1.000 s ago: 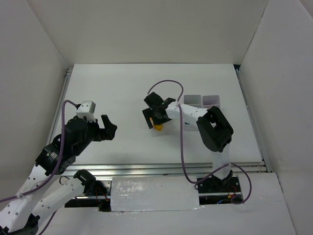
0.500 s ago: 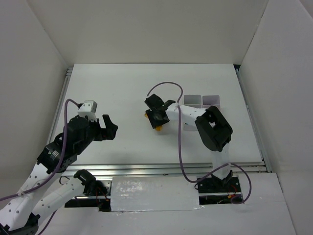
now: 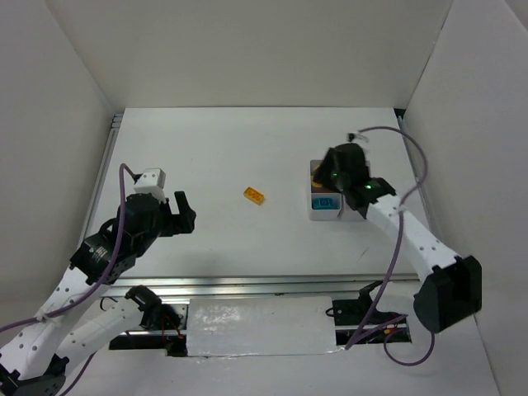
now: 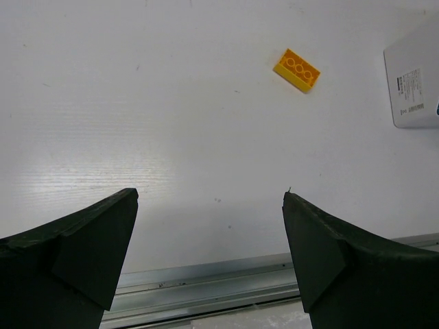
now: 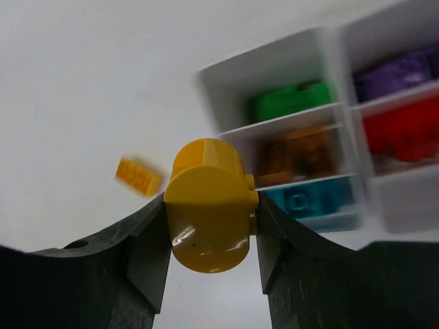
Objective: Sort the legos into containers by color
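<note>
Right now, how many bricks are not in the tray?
2. A yellow rounded brick is clamped in the right gripper; an orange studded brick lies on the table left of the tray. Others may hide under the right arm.

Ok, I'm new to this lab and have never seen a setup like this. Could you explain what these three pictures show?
These are two robot arms bolted to a table's near edge, sorting toy bricks by colour. The wide picture comes from a fixed camera above and behind them. It shows the left arm on the left and the right arm stretched out to a white tray of compartments. The other two pictures come from cameras on the wrists, so each shows its own jaws at the bottom. The left jaws stand open and empty above the table, where one orange brick lies loose. The right jaws are shut on a yellow rounded brick close to the tray, whose compartments hold sorted bricks: green, orange, teal, purple and red.
</note>
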You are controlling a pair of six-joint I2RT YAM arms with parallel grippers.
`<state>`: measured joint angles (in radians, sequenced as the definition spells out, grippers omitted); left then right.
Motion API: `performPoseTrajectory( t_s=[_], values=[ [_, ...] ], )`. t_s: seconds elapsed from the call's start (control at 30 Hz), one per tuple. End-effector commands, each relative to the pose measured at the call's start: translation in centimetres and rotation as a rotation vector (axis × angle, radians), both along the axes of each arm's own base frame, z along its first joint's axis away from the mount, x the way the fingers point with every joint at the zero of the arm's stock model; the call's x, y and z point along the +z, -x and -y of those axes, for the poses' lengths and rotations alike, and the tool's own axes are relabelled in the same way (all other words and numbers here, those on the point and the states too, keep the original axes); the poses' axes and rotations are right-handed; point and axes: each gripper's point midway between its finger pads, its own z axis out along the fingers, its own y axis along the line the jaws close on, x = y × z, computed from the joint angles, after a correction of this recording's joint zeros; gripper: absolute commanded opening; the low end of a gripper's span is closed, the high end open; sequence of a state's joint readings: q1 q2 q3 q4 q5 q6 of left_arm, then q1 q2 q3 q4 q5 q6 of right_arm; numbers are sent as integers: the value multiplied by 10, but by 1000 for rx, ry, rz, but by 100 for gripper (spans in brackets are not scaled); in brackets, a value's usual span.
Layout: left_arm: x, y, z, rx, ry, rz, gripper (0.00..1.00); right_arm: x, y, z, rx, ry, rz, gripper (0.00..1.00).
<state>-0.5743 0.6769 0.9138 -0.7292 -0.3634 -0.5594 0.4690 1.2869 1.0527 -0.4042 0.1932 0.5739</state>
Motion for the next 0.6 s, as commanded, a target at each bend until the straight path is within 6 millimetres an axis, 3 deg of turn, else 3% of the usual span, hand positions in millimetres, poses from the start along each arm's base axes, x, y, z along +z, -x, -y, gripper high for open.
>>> performPoseTrajectory(
  t_s=[0.0,0.07,0.13,0.23,0.4,0.57],
  values=[
    [15,-2,-2,28,33,42,100,-28,2,89,-420,-158,-37,0],
    [16,-1,-2,24,38,50,100,-21,7,115,-543,-257,7,0],
    [18,-1,-1,16,45,56,100,-31,18,142,-679,-334,9,0],
    [19,0,1,7,50,61,99,-40,25,157,-768,-412,27,0],
    [20,2,5,-26,58,69,99,-54,32,172,-904,-457,23,0],
    [23,3,6,-41,68,84,100,-57,25,166,-892,-518,33,6]
  ],
)
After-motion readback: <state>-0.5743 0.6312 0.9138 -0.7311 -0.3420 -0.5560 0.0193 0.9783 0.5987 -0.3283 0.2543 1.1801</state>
